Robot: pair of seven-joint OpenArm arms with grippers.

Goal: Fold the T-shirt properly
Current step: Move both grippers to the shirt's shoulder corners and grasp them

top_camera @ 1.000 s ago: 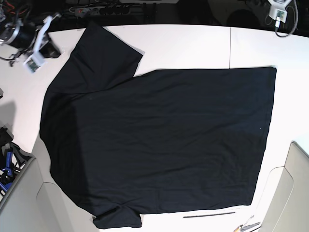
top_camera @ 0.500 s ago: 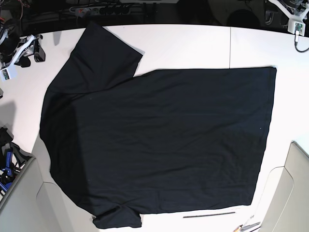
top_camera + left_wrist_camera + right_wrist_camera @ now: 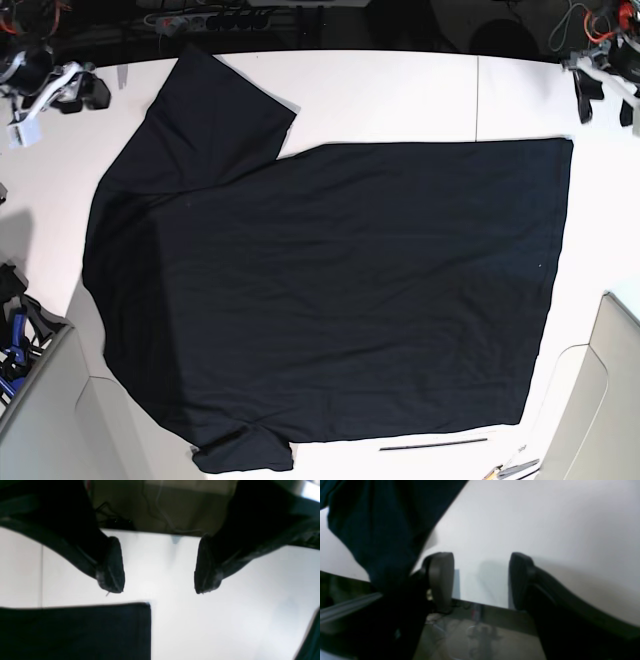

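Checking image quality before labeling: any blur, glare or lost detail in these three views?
Base: sharp, but the T-shirt is near featureless black on the bright table. Left wrist: soft, table blown out around the open left gripper. Right wrist: blurriest, open right gripper hazy, shirt edge smeared.

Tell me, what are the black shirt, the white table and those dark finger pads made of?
The T-shirt looks like thin, soft matte knit, probably cotton: it lies limp and flat with faint ripples. The table seems a smooth, hard white laminate or painted board with a slight sheen and a visible seam. The left end effector pads look like dull dark rubber, though blur leaves that uncertain.
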